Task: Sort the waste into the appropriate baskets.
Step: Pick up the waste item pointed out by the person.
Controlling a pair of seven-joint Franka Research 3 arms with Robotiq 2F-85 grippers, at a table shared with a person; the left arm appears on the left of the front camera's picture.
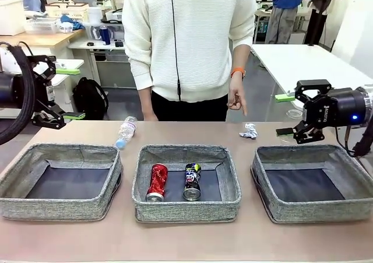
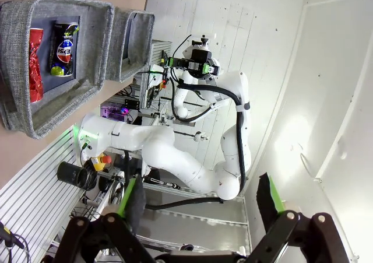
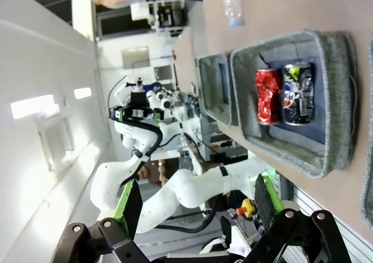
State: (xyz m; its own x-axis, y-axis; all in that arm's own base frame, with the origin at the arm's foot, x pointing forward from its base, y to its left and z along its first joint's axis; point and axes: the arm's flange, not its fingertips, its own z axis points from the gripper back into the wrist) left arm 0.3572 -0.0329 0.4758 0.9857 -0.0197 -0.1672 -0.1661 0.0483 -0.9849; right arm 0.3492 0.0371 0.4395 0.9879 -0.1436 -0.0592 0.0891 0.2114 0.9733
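Red can (image 1: pixel 157 182) and dark can (image 1: pixel 192 181) lie in the middle basket (image 1: pixel 186 207), bottle (image 1: pixel 125 132) and paper wad (image 1: pixel 249 131) wait on the table (image 1: pixel 186 239) behind, so my right gripper (image 1: pixel 285 115), wide and empty like my left gripper (image 1: pixel 71 94), should probably drop onto that wad.

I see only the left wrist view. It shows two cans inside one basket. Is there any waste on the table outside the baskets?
Observer: Yes. A clear plastic bottle lies on the table, just past the far right corner of the left basket.
Operator: Is anything else lying outside?
Observer: A small white paper wad lies on the table behind the right basket.
Operator: Does the person touch that wad?
Observer: No. The person's hand hangs at the table's far edge with one finger pointing down, apart from the wad.
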